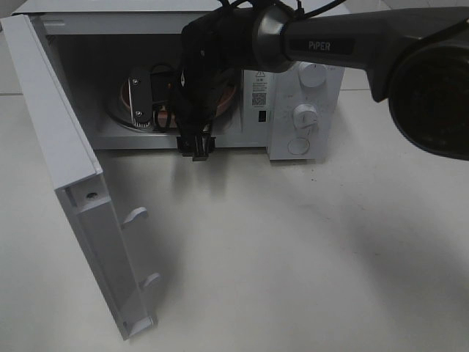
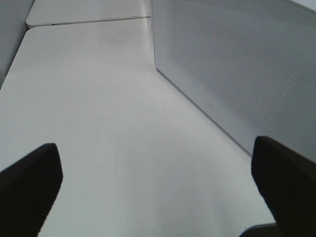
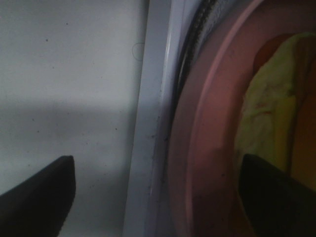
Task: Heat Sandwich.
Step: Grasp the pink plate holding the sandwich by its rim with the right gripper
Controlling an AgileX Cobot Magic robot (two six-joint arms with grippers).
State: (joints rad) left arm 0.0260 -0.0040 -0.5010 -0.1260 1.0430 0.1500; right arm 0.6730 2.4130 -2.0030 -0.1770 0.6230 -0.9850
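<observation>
Right arm, dark grey tubular link [image 1: 352,44]: white "PiPER" lettering, with a polished silver collar [image 1: 267,33] at its 9 o'clock end. Black cables [image 1: 192,88] and black wrapping are noted, along with a small black connector block [image 1: 194,150]. Silver metal plate [image 1: 136,97] shows screw heads. Left gripper's matt black fingers [image 2: 29,190] and right gripper's matt black fingers [image 3: 37,192] have blunt tips.

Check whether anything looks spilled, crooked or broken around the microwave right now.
Nothing stands out. The microwave door hangs open, the pink plate with the sandwich sits inside, and the table shows no spill.
</observation>
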